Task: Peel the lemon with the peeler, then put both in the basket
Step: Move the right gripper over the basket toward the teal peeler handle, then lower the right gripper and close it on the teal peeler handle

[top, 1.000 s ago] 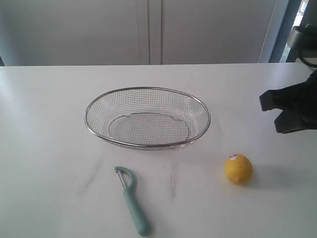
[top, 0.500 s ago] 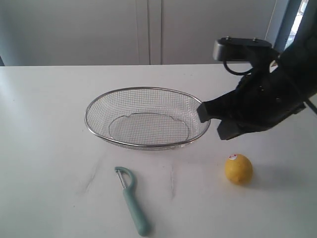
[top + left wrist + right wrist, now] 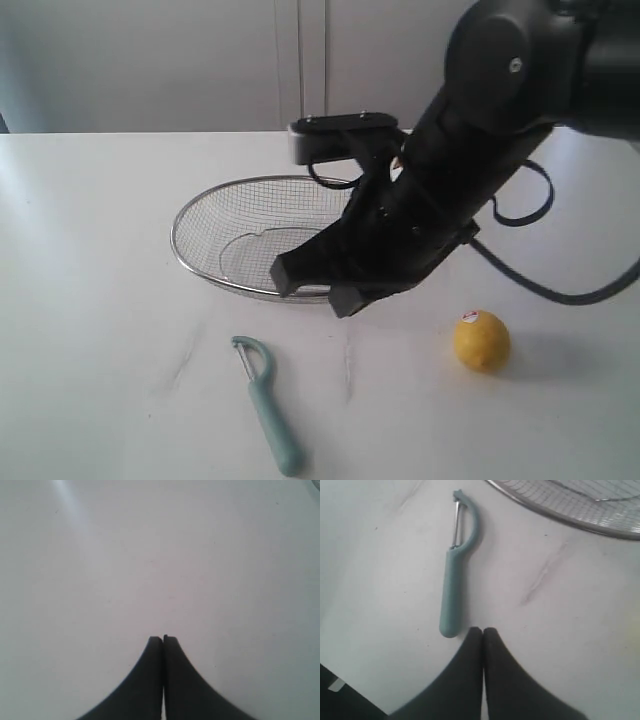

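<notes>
- One basket (image 3: 174,240), wire mesh, on table (image 3: 90,300).
- One lemon (image 3: 482,341), outside at 4 o'clock.
- One peeler (image 3: 268,405), outside at 6 o'clock.
- Two pincers: left gripper (image 3: 163,638), right gripper (image 3: 483,630), both clenched.

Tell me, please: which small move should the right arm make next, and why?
Probably open the right gripper and lower it onto the handle of the peeler. Its fingers are pressed together, and the peeler lies untouched on the table just ahead of them, so it cannot grasp yet.
</notes>
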{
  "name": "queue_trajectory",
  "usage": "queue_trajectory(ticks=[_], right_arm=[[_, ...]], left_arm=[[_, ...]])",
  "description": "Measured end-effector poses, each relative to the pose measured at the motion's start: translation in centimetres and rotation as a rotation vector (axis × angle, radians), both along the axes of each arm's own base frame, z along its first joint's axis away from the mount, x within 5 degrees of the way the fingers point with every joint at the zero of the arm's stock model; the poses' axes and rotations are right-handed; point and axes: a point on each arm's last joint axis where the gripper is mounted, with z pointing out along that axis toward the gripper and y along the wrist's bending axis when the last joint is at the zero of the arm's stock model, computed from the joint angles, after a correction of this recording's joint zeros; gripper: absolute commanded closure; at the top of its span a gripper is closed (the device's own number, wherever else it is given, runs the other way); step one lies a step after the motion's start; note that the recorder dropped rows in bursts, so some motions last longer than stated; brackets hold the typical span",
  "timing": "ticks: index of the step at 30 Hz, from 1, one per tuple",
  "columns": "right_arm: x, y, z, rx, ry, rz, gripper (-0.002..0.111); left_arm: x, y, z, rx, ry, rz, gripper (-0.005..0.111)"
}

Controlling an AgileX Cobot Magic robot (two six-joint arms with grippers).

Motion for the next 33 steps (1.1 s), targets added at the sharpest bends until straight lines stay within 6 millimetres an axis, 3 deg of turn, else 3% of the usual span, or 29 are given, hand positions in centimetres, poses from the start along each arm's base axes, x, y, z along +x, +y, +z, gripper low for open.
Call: queue_trajectory(ticks=[8,18,27,33], right_arm=[[-1.1,3.4,-2.6,-0.041,0.049,0.085,0.108],[-2.5,6.2,-5.3,-0.085,0.101,0.137,0.108],[-1.7,7.6,-6.7,-0.109,0.121,0.114,0.108],[-1.3,9.5,-8.0,-0.242,0.07,0.144,0.108]], left_arm=[[0.0,0.0,0.0,0.0,0.0,0.0,0.107],[0.0,0.0,0.0,0.0,0.0,0.0,0.107],[0.0,0.0,0.0,0.0,0.0,0.0,0.107],[0.0,0.0,0.0,0.0,0.0,0.0,0.107]])
